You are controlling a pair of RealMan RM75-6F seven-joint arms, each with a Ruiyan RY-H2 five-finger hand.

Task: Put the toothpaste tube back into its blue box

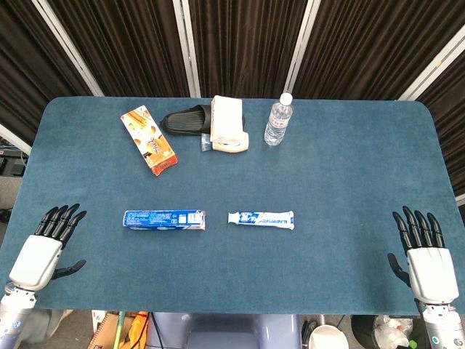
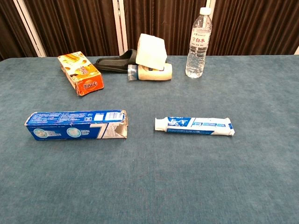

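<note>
Nothing is held yet: the left hand (image 1: 45, 251) rests at seven o'clock and the right hand (image 1: 425, 254) at five o'clock, fingers apart and empty. The toothpaste tube (image 1: 261, 219) lies flat at table centre, cap toward the blue box (image 1: 163, 219) just at its nine o'clock (torn open end facing the cap). Judged from this, the right hand should pinch the tube near its crimped tail while the left steadies the box, then slide it in cap-first.

We note matt, napped blue cloth on the table (image 2: 261, 154). The blue box (image 2: 77, 125) looks like glossy printed card, torn at its open end. The toothpaste tube (image 2: 194, 125) is smooth plastic; the water bottle (image 2: 196, 43) is clear plastic.
</note>
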